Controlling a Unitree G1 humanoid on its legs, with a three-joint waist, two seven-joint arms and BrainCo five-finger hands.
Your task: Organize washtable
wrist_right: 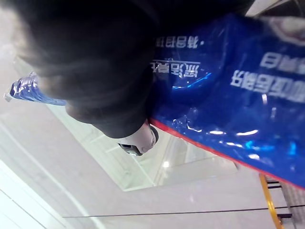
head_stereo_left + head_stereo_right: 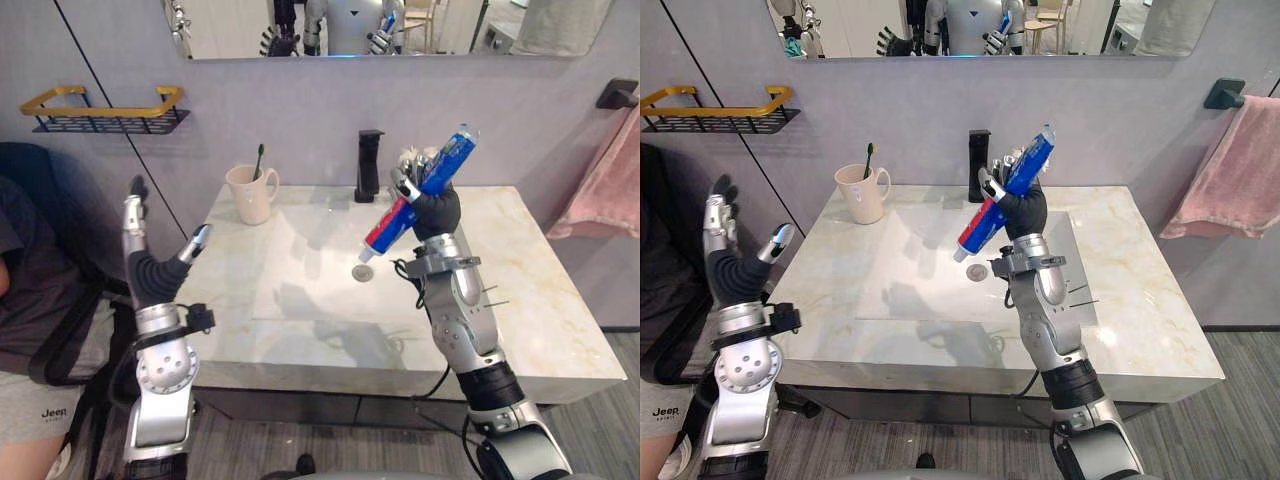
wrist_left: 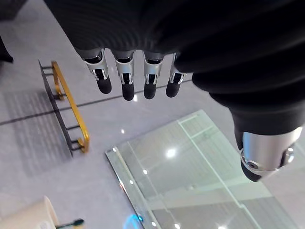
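Left eye view: our right hand [image 2: 438, 210] is curled round the toothpaste tube [image 2: 448, 160], which slants through the grip over the sink [image 2: 300, 275], cap end below the hand. Our left hand [image 2: 150, 268] is spread.

There is one tube of toothpaste [image 2: 447, 160], one cup [image 2: 250, 197] and one toothbrush [image 2: 260, 158]. The one table [image 2: 540, 300] has one tap [image 2: 368, 165] and one drain [image 2: 363, 273]. On the wall are one shelf [image 2: 105, 112], one mirror [image 2: 230, 25] and one pink towel [image 2: 600, 195]. One person [image 2: 20, 300] is at the side. Two hands show: the left hand [image 2: 150, 268] and the right hand [image 2: 440, 212].
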